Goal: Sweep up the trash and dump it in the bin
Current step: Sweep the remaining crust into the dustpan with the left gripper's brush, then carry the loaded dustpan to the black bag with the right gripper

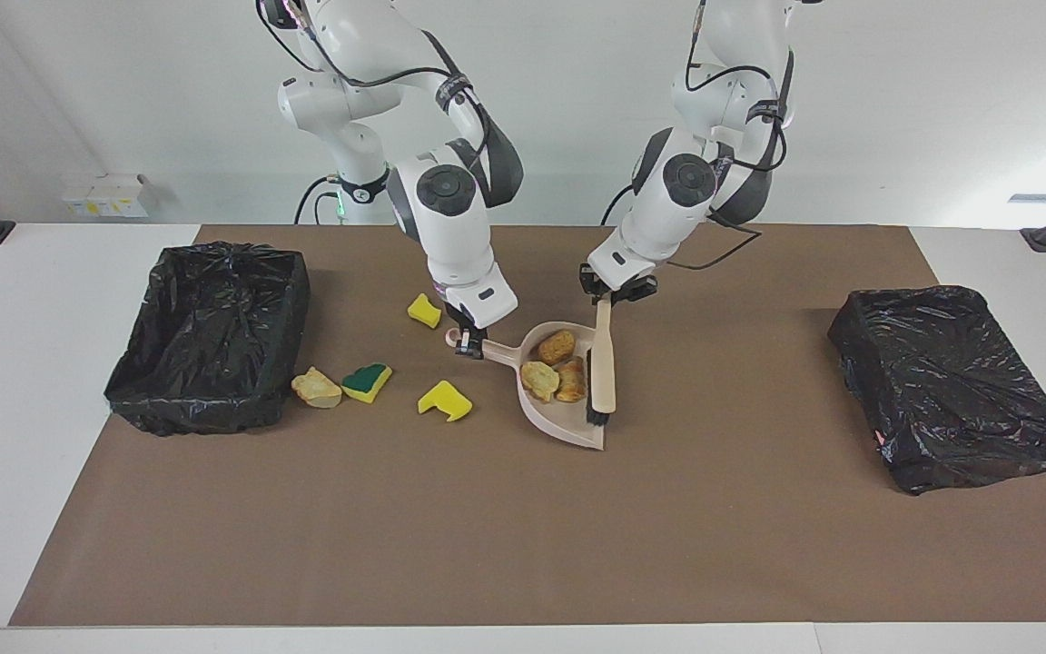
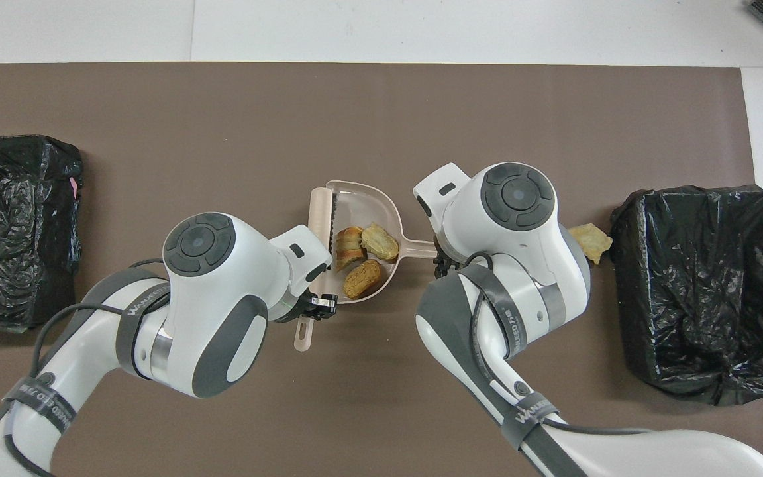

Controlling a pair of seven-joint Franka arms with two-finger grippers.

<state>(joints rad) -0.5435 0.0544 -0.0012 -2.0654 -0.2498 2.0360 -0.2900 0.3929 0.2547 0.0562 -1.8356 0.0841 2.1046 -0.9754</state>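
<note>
Brown mat (image 1: 505, 527) on white table (image 1: 24, 409), white wall apparently.

Grey straps (image 2: 510, 334) on both arms — white lettering, partly legible, seemingly "WANEED"; nothing else readable.

A brown mat (image 1: 505, 536) covers the white table (image 1: 24, 381); a white box (image 1: 105, 195) sits at its edge.
</note>
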